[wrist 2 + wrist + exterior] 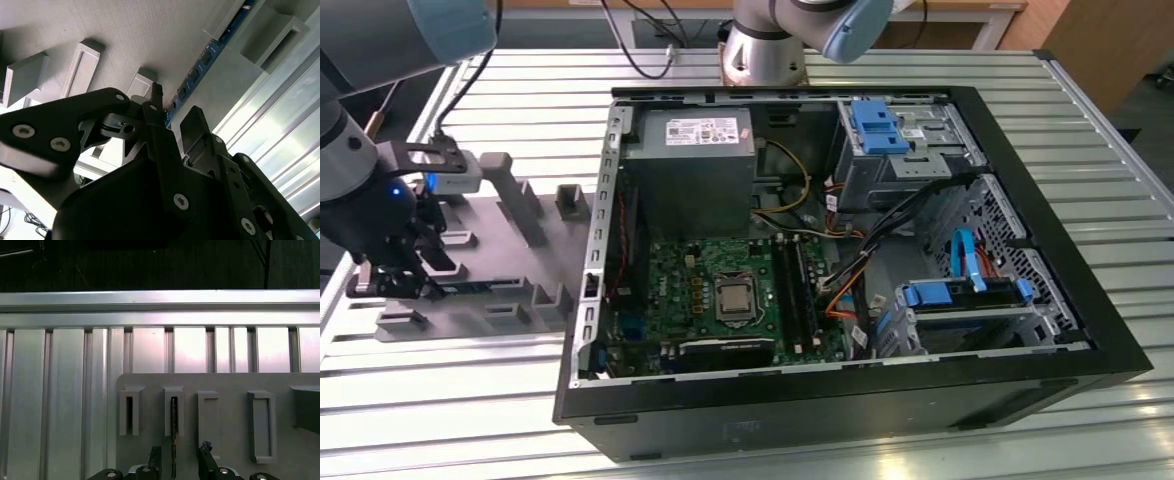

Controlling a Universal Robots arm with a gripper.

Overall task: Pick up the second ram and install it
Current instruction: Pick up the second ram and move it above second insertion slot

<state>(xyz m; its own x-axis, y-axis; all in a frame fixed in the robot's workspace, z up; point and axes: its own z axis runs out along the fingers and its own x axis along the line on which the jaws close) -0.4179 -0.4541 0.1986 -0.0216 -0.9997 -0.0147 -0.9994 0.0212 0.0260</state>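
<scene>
Two fingers (pixel 204 458) stand apart with the ram (pixel 173 422) between them. They are open and not yet pinching it, as both wrist views show. The ram stands on its long edge in the slotted posts of a grey holder plate (pixel 230 382), and it runs out past the fingertips along the plate. In the first wrist view it seems to lie nearer one finger than the other.

That offset is your main risk, I judge. If the fingers close unevenly, the nearer one meets the board first and may push it sideways against its posts. The ram would then be gripped tilted, or the pads would land on the chips rather than the board. A tilted grip could bind in the slots on lifting and drag the plate across the slatted surface (pixel 454 400).

Further out, in the exterior view, the fingers (pixel 403 278) are low over the plate (pixel 483 215). The open case (pixel 1121 340) and its board (pixel 707 270) lie well apart from them. A ram held crooked would meet its slot there badly.
</scene>
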